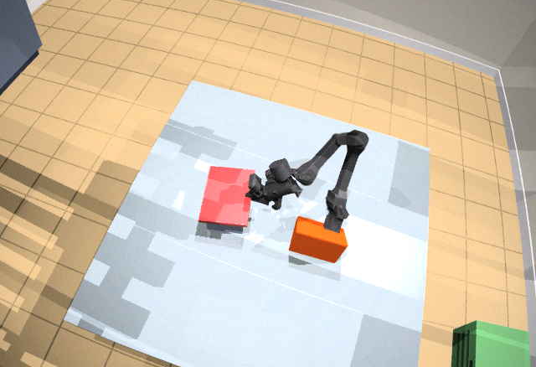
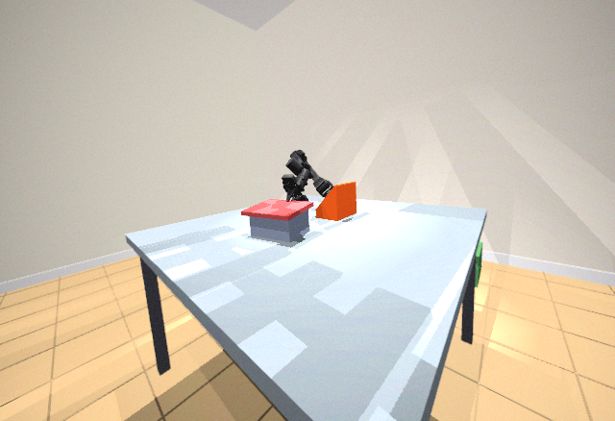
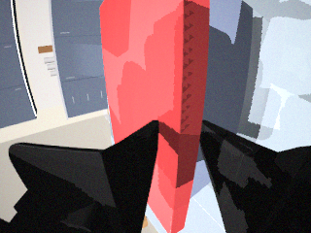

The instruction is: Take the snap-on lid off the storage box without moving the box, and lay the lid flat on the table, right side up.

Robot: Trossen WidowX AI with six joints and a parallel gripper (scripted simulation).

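The flat red lid (image 1: 225,196) (image 2: 276,209) (image 3: 141,73) lies level on the grey-blue storage box (image 1: 224,227) (image 2: 276,229) (image 3: 227,83), which stands on the table (image 1: 242,307) (image 2: 367,262). The lid's rim juts out past the box walls. My gripper (image 1: 249,194) (image 3: 178,126) is open around the lid's rim at the side facing the arm. In the wrist view one finger is over the lid's top face and the other is on the underside of the rim, beside the box wall. In the exterior view the fingertips are mostly hidden behind the lid.
An orange wedge-shaped block (image 1: 317,241) (image 2: 343,203) stands at the arm's base, to the right of the box. The arm arches over the table from there. A green cabinet (image 1: 502,345) (image 2: 478,264) stands beyond the table's edge on the right.
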